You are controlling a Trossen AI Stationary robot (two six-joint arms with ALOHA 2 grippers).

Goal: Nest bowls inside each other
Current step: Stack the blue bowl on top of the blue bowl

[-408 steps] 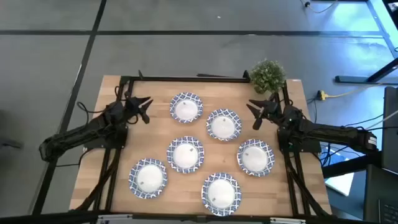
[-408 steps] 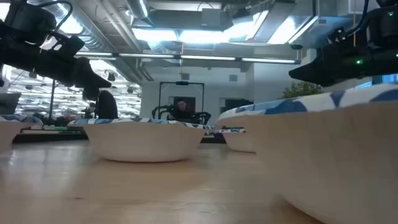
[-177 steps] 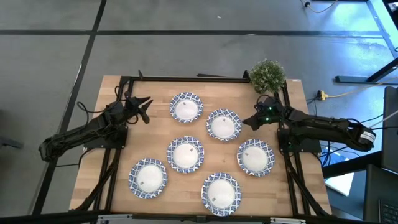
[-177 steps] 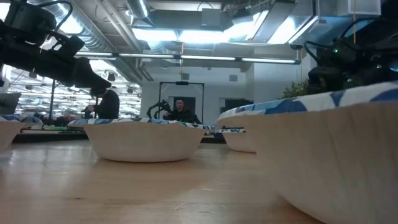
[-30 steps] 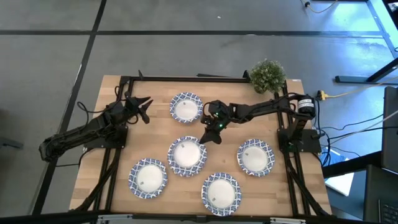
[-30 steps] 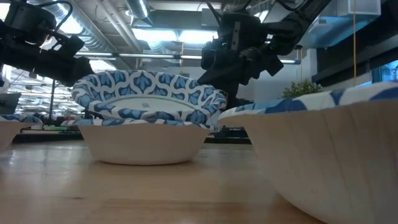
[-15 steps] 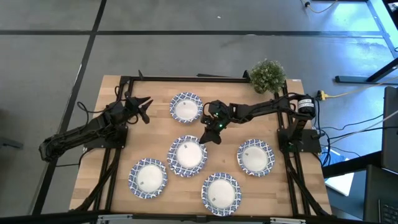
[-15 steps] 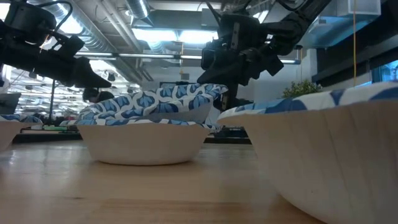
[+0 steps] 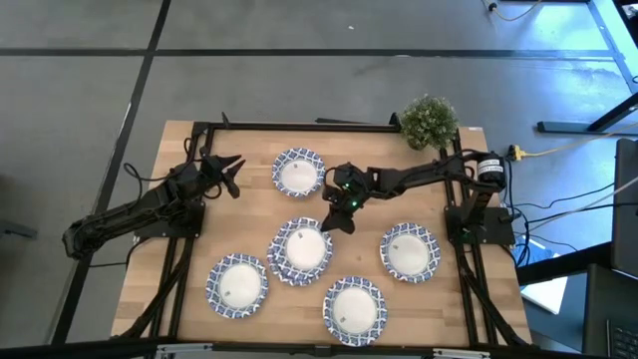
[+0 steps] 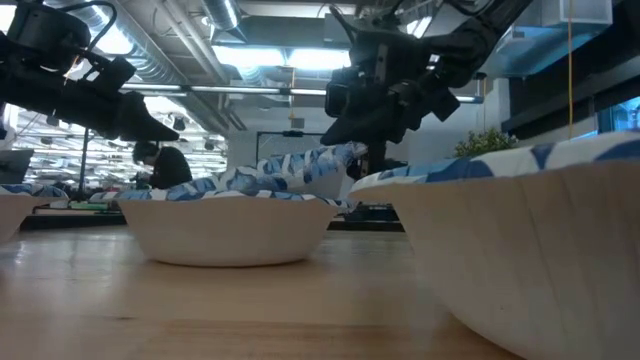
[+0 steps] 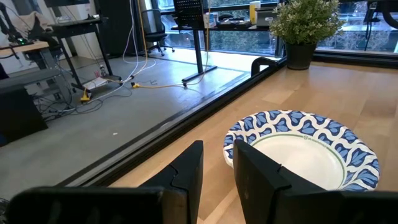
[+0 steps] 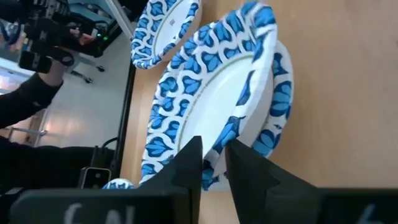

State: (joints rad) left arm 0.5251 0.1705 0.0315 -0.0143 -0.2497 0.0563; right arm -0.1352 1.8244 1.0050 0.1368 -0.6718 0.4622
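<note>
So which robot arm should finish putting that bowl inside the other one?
The right. The right gripper is pinching the rim of the tilted bowl, which is half settled in the centre bowl. The left gripper waits near the table's left edge.

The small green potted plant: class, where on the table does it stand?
In the high view the small green potted plant stands at the table's far right corner, behind the right arm, apart from every blue-and-white patterned bowl; the far-row bowl lies well to its left.

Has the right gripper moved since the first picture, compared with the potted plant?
Yes. The right gripper went from beside the potted plant toward the table's middle, and now pinches a bowl rim over the centre bowl.
</note>
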